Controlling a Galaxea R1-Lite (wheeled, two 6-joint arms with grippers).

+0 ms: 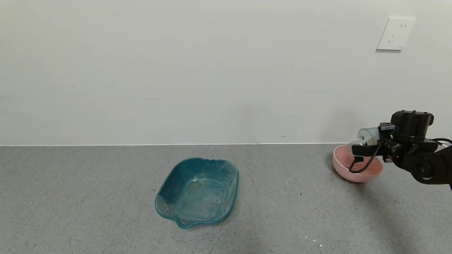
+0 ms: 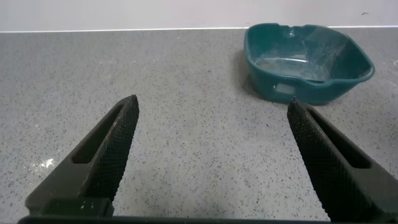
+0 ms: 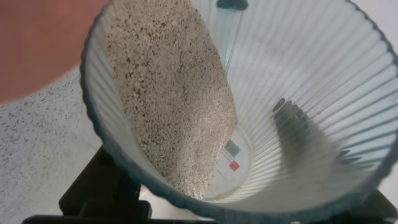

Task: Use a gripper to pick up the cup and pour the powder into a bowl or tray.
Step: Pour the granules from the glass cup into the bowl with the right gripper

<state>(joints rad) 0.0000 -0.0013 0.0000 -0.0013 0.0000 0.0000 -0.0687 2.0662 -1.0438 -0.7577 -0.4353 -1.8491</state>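
Grey speckled stone forms the tabletop (image 1: pixel 88 197), which is backed by a pale wall with a white socket plate (image 1: pixel 395 34) at the far right. Near the middle, well apart from the work, a teal tray (image 1: pixel 166 197) is seen, dusted inside and not in the way. At the far right a pink bowl (image 1: pixel 340 169) is set, and just above its far rim the cup (image 1: pixel 367 135) is held tipped on its side by the right gripper (image 1: pixel 360 148), which is clenched on the cup's wall. The left gripper (image 2: pixel 211 143) is parked well above bare tabletop at the left, its jaws spread with nothing between them. Inside the cup the powder (image 3: pixel 168 106) is heaped along the lower wall toward the rim. The ribbed translucent cup is judged light, thin and easily squeezed or slipped, so a moderate hold across mid-wall is advised; the powder is likely to slide out all at once.
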